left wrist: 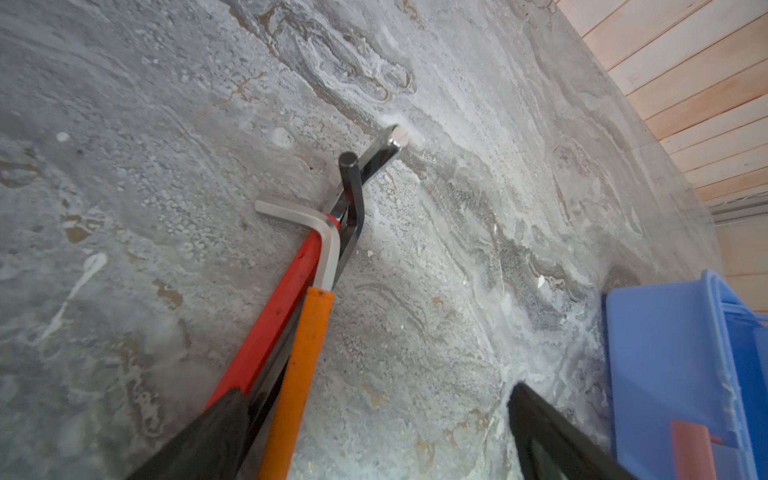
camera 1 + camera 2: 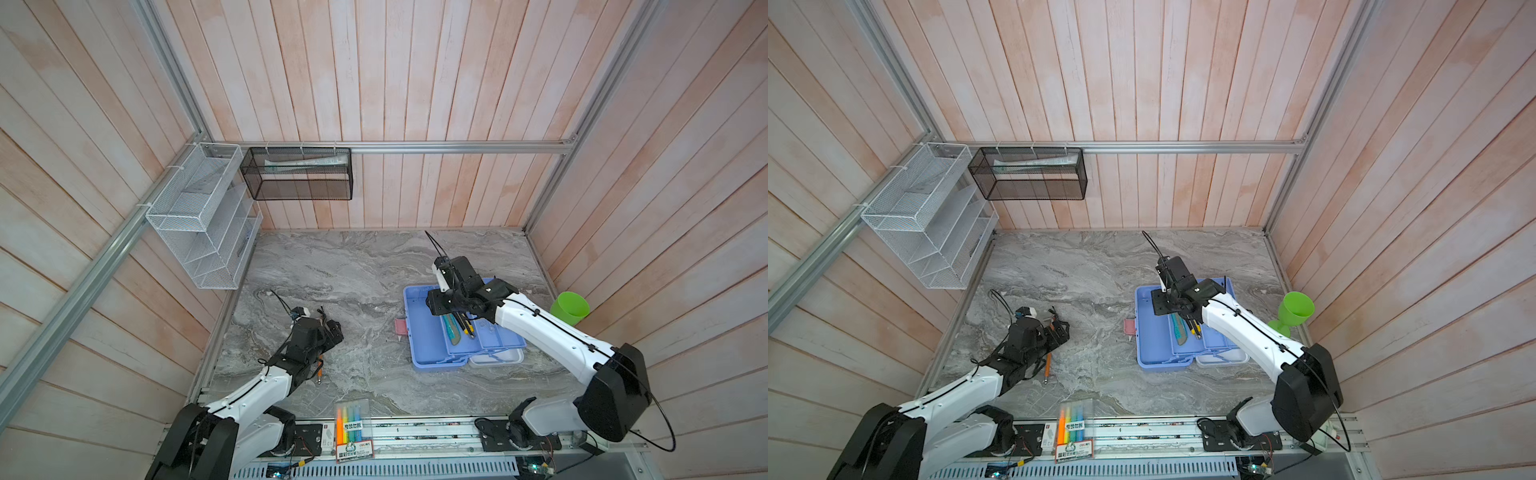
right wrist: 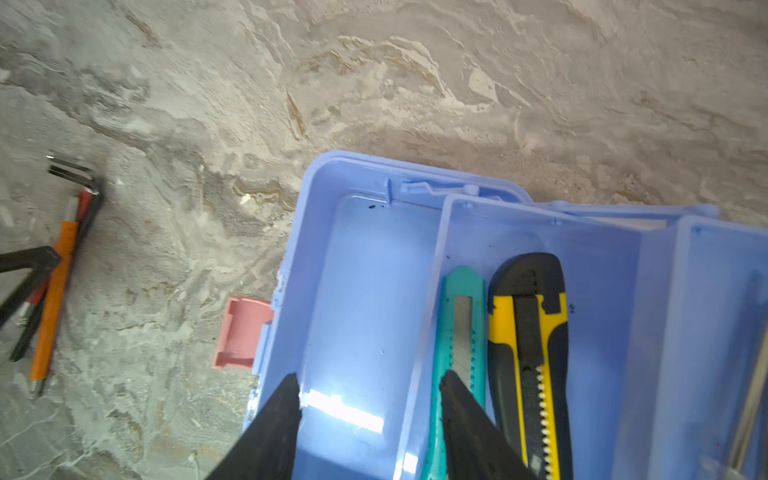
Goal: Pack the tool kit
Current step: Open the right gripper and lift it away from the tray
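Right jaws hang part-open and empty over the open tool kit point(image 2: 419, 332), right of middle on the marbled bench point(image 2: 353, 270), two knives point(image 3: 528, 332) in its tray; left jaws gape wide, empty, by a bundle of loose tools point(image 1: 299, 353). Three sides are closed by plank walls point(image 2: 415, 83); one green cup point(image 2: 570, 307) stands at the right edge.

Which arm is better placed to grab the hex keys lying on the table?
Left. The left gripper is open right at the hex keys, which lie between its fingers, close to one. The right gripper hangs open over the blue case, across the table from them.
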You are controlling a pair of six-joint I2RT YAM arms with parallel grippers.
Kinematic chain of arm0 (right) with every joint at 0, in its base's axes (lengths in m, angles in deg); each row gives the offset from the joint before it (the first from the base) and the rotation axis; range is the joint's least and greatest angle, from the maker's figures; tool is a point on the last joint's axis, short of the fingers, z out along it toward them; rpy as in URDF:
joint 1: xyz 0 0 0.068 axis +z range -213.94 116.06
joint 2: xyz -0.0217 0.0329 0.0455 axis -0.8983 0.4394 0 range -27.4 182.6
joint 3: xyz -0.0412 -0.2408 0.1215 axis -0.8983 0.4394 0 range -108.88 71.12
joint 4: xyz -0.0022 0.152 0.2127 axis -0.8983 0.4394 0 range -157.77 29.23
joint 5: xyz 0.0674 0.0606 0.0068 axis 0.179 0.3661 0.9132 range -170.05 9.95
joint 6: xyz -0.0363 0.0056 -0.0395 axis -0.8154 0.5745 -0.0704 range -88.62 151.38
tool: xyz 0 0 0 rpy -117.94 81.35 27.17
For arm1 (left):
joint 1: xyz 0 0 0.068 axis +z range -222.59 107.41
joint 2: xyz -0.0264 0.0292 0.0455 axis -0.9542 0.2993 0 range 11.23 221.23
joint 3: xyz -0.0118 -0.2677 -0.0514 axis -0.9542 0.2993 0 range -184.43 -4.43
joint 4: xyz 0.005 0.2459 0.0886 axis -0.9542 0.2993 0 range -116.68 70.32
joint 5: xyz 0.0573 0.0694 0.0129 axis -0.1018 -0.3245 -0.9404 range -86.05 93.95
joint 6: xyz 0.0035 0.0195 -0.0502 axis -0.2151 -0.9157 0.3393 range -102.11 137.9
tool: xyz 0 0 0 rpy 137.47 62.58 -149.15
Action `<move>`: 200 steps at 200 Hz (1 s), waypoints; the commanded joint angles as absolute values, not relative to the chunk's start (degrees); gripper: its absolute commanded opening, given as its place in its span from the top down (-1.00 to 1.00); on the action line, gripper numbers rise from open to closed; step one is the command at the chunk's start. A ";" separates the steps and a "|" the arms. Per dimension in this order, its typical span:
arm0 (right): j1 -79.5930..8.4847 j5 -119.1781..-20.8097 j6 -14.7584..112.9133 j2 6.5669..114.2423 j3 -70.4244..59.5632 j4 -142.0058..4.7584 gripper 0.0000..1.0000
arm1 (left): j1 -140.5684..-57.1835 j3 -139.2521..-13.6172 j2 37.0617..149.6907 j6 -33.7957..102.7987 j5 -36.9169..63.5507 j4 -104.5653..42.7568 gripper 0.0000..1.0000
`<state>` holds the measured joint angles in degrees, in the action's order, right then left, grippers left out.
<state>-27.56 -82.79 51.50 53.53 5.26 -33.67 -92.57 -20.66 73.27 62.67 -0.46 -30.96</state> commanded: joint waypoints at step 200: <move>-21.97 -69.95 52.28 56.73 9.31 -46.99 -0.08 | -100.12 -18.51 74.16 69.43 -3.36 -35.50 -1.00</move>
<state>-22.18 -70.88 52.98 54.53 9.30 -46.54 -96.60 -20.07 74.35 65.82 -5.33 -31.07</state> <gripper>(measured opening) 0.539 0.998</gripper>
